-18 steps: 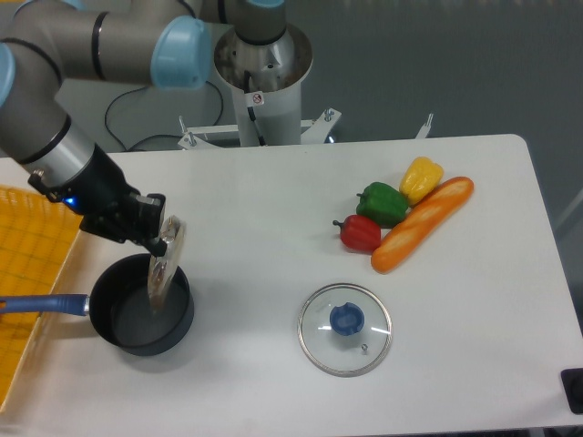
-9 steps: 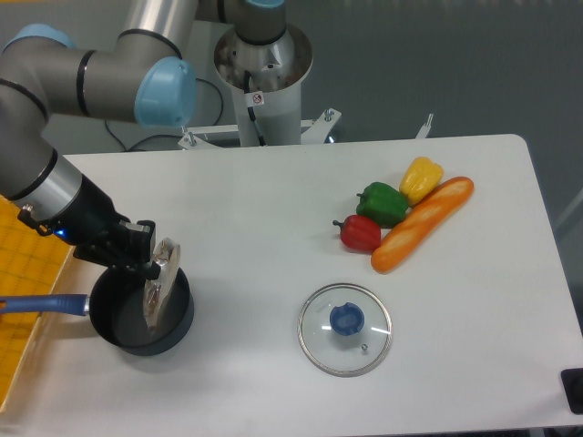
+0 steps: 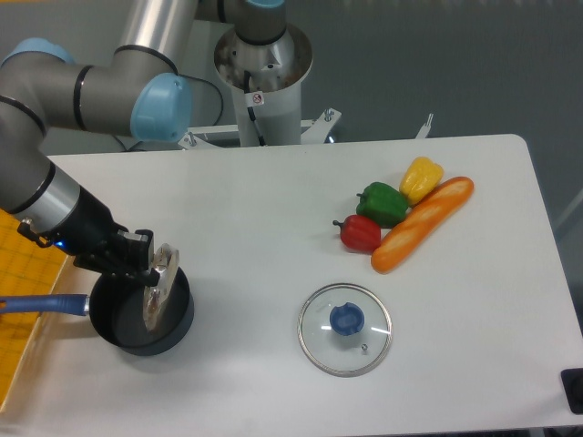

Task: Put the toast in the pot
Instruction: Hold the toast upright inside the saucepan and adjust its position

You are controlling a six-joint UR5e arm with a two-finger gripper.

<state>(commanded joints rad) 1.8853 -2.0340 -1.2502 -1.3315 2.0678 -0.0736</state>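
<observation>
Here's the arm (image 3: 100, 86): fat silver-grey tubes, matte metal, joined by rounded joints with light blue caps, one big cap (image 3: 159, 107) facing us and another at the ten o'clock corner. Past the silver section there's a black wrist segment (image 3: 77, 232), and a small blue light glows on it at its nine o'clock edge. The gripper (image 3: 155, 273) is dark-bodied with black fingers (image 3: 164, 265). At twelve o'clock sits the base column (image 3: 262, 68), a wide silver cylinder on a white pedestal with a small red-and-white round sticker. A black cable (image 3: 253, 116) runs down the pedestal, another loops behind it. Silver bracket feet (image 3: 319, 127) with bolts splay out at the bottom.
</observation>
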